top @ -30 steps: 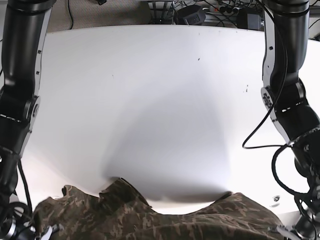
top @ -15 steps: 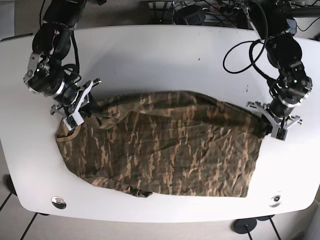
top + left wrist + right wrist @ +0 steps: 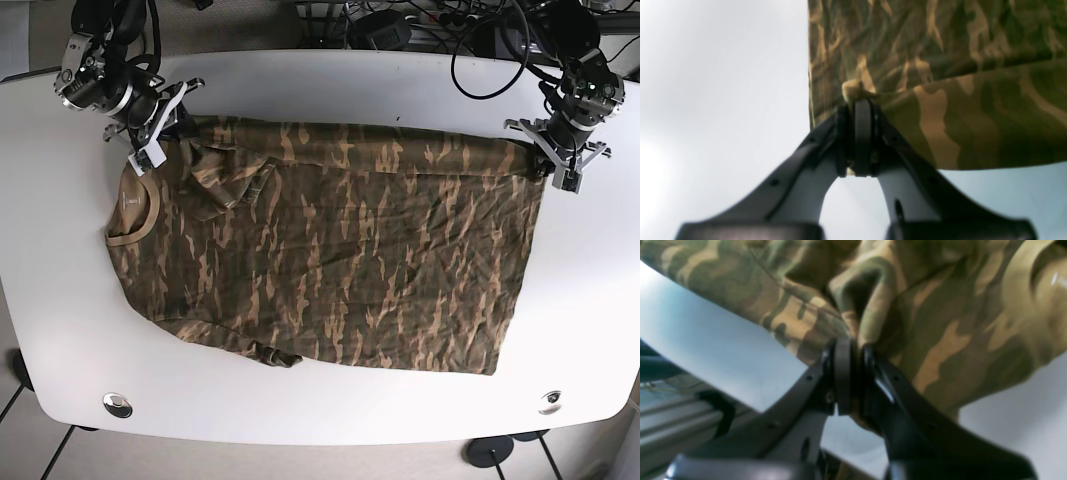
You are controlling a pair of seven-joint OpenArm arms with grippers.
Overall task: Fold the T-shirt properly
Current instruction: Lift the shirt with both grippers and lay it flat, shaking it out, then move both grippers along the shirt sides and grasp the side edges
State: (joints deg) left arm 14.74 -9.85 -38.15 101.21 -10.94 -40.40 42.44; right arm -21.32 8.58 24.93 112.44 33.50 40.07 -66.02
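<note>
While the camouflage-patterned cotton T-shirt (image 3: 330, 250) lies spread across the white rounded tabletop (image 3: 320, 400), both arms grip its far edge. At the hem corner, the left black gripper (image 3: 553, 158) is pressed together on a bunched pinch of cloth. Near the tan-ribbed collar (image 3: 132, 215), the right black gripper (image 3: 160, 130) likewise pinches a fold at the shoulder.
</note>
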